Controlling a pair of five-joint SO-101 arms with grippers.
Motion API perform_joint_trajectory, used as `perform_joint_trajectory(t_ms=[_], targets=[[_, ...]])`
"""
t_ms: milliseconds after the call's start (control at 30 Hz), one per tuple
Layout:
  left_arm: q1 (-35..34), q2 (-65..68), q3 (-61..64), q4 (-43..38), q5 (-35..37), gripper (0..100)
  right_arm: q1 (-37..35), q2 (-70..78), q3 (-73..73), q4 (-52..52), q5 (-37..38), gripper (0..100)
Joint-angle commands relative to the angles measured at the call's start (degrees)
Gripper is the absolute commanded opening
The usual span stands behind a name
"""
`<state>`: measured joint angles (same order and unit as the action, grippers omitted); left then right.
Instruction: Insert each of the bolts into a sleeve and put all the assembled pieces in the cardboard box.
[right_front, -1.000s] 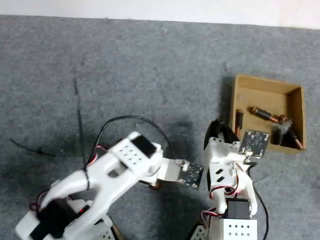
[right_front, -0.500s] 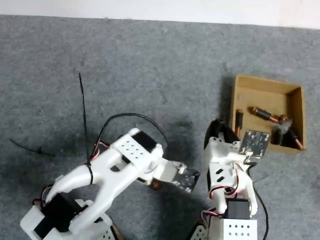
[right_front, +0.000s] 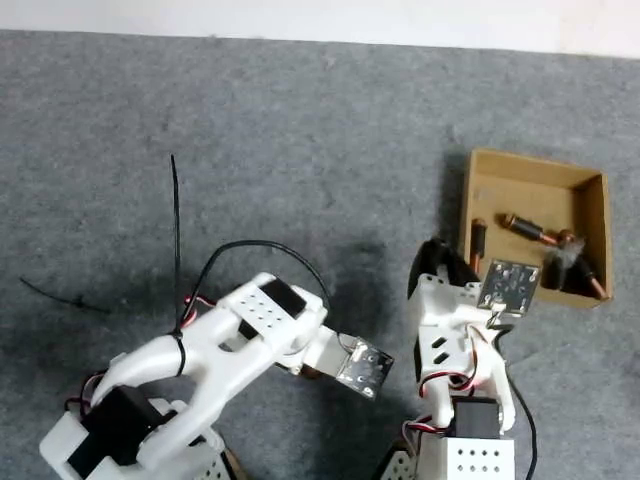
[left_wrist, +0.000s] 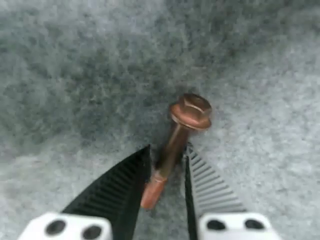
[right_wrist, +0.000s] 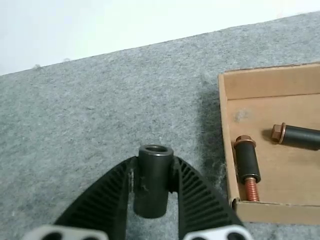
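the right gripper (right_wrist: 153, 165) stands just outside the cardboard box (right_wrist: 270, 82), its claw clamped on an upright black sleeve (right_wrist: 152, 182) with the bore facing up. the left gripper (left_wrist: 167, 149) is well apart from the box, low over the grey felt mat (left_wrist: 75, 75), its claw still part open around the shank of a copper flange bolt (left_wrist: 191, 111). inside the box one assembled piece (right_wrist: 246, 165) lies along the near wall and a second piece (right_wrist: 300, 136) lies farther in. there is perhaps a third piece (right_front: 580, 268) in the box's corner.

Grey felt mat (right_front: 300, 110), evenly lit, plain white wall (right_front: 300, 14) along far edge

Bolt (left_wrist: 175, 145) tip blurred, seemingly threaded
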<state>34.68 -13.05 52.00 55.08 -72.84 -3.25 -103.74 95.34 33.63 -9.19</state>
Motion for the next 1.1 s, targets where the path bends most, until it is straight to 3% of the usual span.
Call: perform_joint_trajectory(t_ms=[0, 200, 367, 467, 633, 800, 933, 1067], targets=[[-0.92, -0.13, 0.13, -0.97, -0.44, 11, 0.66, -0.92, 0.13, -1.63, 0.7, 0.5], [-1.71, -0.13, 0.22, -0.79, -0.18, 0, 0.66, -0.92, 0.22, -1.63, 0.7, 0.5], [-5.14, -0.22, 0.13, -1.14, 0.53, 1, 0.66, -0.92, 0.22, -1.63, 0.7, 0.5], [-8.66, -0.57, -0.48, -7.03, 10.29, 1, 0.66, -0.92, 0.22, -1.63, 0.7, 0.5], [-13.41, -1.8, -0.57, -24.53, 34.46, 1, 0.4, -0.92, 0.31, -1.71, 0.7, 0.5], [-18.59, -12.26, 3.03, -31.65, 53.19, 1, -0.92, -0.92, 4.88, -9.71, 0.79, 0.5], [-21.85, -26.15, 11.82, -38.07, 63.38, 1, -5.67, -0.66, 8.13, -12.09, 0.79, 0.5], [-21.67, -42.42, 23.43, -45.98, 65.76, 1, -10.95, -0.75, 7.96, -12.35, 0.79, 0.5]])
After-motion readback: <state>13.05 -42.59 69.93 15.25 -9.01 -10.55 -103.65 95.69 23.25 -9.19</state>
